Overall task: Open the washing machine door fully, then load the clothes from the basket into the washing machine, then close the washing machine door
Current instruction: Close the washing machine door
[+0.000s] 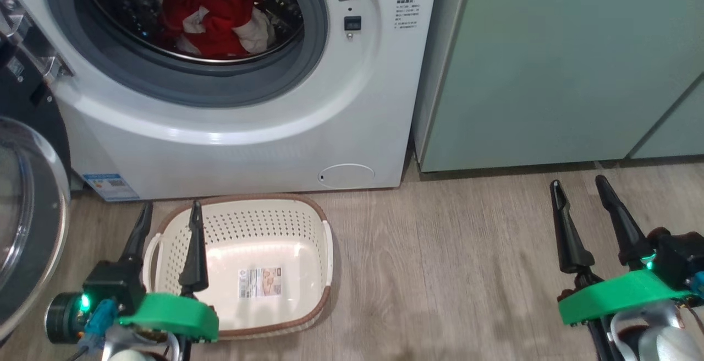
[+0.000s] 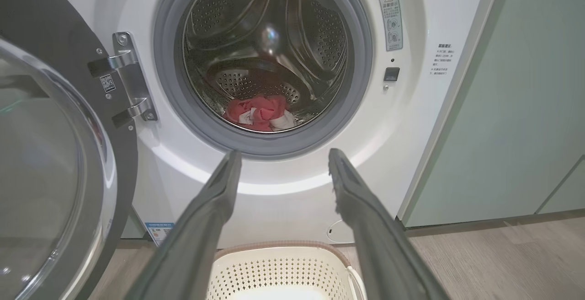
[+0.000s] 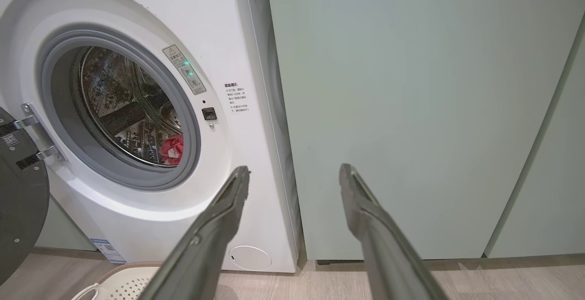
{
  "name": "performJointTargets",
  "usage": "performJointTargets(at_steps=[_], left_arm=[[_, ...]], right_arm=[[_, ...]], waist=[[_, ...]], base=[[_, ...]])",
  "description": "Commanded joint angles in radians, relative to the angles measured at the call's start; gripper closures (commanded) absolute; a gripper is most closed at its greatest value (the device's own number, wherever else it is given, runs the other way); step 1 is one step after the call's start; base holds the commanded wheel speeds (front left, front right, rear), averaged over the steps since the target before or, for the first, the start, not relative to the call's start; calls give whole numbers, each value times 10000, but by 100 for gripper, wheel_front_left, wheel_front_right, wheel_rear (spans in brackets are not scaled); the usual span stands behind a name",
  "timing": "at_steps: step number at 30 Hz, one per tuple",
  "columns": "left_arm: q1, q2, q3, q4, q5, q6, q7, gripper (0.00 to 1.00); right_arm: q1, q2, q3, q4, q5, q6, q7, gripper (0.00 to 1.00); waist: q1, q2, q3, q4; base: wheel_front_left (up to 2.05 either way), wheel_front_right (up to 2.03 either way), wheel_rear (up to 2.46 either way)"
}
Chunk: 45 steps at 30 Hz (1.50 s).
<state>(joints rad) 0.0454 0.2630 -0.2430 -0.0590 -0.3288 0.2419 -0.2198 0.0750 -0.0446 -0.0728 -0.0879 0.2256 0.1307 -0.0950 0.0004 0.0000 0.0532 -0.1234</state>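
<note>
Both wide, empty | left fingers (image 1: 193, 256) over basket (image 1: 258, 223) | right fingers (image 1: 568, 240) well apart | clothes (image 1: 220, 14) in washing machine (image 1: 220, 146)

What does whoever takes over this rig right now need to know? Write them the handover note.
Left gripper: jaws open, empty, over the left side of the basket.
Right gripper: jaws open, empty, over the floor before the green cabinet.
Done: washing machine door stands wide open at left; clothes lie inside the washing machine; the basket holds none.
Left: close the door.
</note>
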Motion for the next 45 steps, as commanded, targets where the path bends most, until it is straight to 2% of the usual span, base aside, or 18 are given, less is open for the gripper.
performJointTargets(at_steps=[1, 17, 45], left_arm=[[-272, 223, 335, -305, -33, 58, -13, 0], [-300, 277, 227, -286, -65, 47, -72, 0], [-333, 356, 137, -345, -218, 151, 10, 0]], right_arm=[[-120, -56, 186, -357, 66, 0, 54, 0], [-109, -56, 153, -314, 72, 0, 89, 0], [-71, -56, 84, -290, 123, 0, 44, 0]], waist=[[-4, 0, -5, 2], [-4, 0, -113, 35], [-4, 0, -156, 182]], base=[[-150, 150, 0], [-151, 151, 0], [-2, 2, 0]])
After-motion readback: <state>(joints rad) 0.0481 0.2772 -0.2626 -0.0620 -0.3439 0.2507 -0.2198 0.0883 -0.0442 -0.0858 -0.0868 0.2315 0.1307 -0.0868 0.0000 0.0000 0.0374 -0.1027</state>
